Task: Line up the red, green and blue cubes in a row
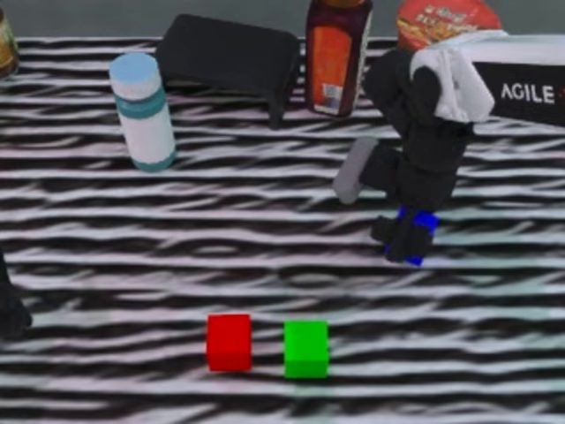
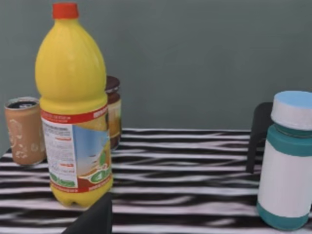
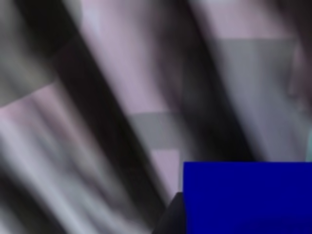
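Observation:
The red cube (image 1: 229, 341) and the green cube (image 1: 305, 348) sit side by side near the front edge of the striped table, a small gap between them. The blue cube (image 1: 426, 220) is farther back and to the right, and my right gripper (image 1: 409, 237) is shut on it, the dark fingers covering most of it. In the right wrist view the blue cube (image 3: 248, 195) fills one corner beside a dark fingertip (image 3: 171, 217). My left gripper (image 1: 9, 314) is parked at the table's left edge; only one finger (image 2: 95, 219) shows in its wrist view, well off centre, with nothing beside it.
At the back stand a white bottle with teal bands (image 1: 143, 110), a black stand (image 1: 231, 55), an orange sauce bottle (image 1: 338, 53) and a red-lidded tub (image 1: 446, 19). The left wrist view shows a yellow bottle (image 2: 73, 107), a can (image 2: 23, 129) and a jar (image 2: 113, 112).

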